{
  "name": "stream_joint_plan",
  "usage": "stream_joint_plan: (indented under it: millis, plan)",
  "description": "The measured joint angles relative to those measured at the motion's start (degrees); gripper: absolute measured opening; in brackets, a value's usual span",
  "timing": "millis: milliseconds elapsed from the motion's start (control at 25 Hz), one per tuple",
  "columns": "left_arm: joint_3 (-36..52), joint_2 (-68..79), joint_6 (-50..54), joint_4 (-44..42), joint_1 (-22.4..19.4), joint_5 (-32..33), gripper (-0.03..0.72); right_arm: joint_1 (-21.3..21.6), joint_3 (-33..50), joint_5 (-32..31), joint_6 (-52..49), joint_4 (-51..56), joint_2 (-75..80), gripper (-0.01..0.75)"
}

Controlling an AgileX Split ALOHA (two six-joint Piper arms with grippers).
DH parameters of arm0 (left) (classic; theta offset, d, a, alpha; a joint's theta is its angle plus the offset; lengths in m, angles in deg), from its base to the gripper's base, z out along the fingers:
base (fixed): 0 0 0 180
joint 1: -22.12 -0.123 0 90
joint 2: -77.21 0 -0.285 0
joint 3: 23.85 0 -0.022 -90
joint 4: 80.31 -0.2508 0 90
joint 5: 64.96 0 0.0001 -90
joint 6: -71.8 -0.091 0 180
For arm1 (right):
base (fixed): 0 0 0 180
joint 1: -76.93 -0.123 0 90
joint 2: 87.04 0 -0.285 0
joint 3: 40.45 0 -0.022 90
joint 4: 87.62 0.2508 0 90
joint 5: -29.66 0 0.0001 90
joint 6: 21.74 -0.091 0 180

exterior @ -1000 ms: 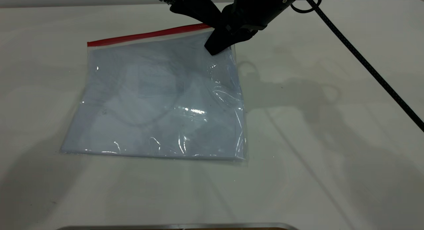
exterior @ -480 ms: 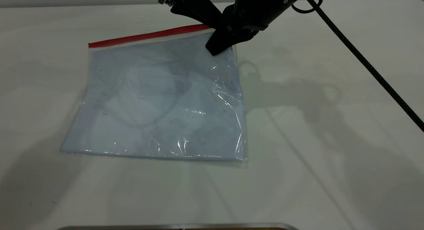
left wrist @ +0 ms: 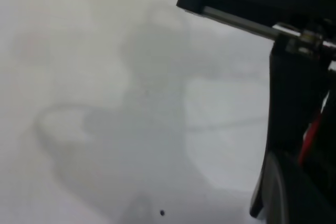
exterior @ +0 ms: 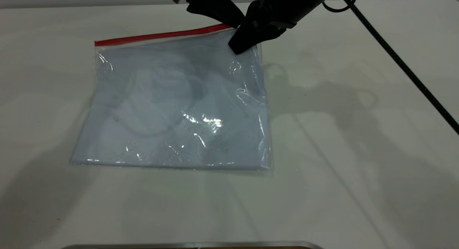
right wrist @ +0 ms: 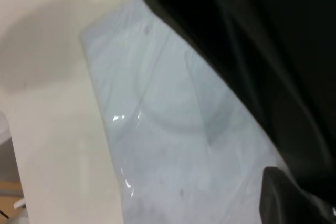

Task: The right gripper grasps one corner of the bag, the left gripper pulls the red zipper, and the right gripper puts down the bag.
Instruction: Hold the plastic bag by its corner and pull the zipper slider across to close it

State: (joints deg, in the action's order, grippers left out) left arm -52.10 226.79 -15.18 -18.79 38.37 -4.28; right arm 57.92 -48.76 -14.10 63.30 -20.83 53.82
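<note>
The clear bag point(exterior: 172, 109) with a pale blue sheet inside is held up by its far edge over the white table; it also shows in the right wrist view point(right wrist: 168, 145). The red zipper point(exterior: 157, 36) runs along its far edge. My right gripper point(exterior: 239, 46), with the braided cable point(exterior: 394, 62) trailing from it, is shut on the bag's far right corner, which its fingers hide, and holds it raised. My left gripper point(exterior: 233, 23) sits at the zipper's right end, right beside the right gripper. In the left wrist view a bit of the red zipper point(left wrist: 312, 129) shows between its fingers.
The white table point(exterior: 358, 170) stretches to the right and front of the bag. A metal-edged object point(exterior: 193, 244) lies along the near edge. The cable crosses over the table's right side.
Both grippers have moved a little right and away, and the bag has shifted right with them; its near edge has moved away from the front and the plastic wrinkles differently.
</note>
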Motion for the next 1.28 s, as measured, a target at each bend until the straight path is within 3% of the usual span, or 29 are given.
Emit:
stream_joint_plan:
  millis: [440,1280]
  plan:
    - [-0.2,0.0,-0.1,1.0,-3.2,-0.7,0.082,5.2,0.1,-4.1,1.0,1.7,-2.7,0.033]
    - [-0.2,0.0,8.3,-14.1,-11.3,-2.7,0.102,13.4,0.1,-10.0,3.3,8.4,-4.3,0.033]
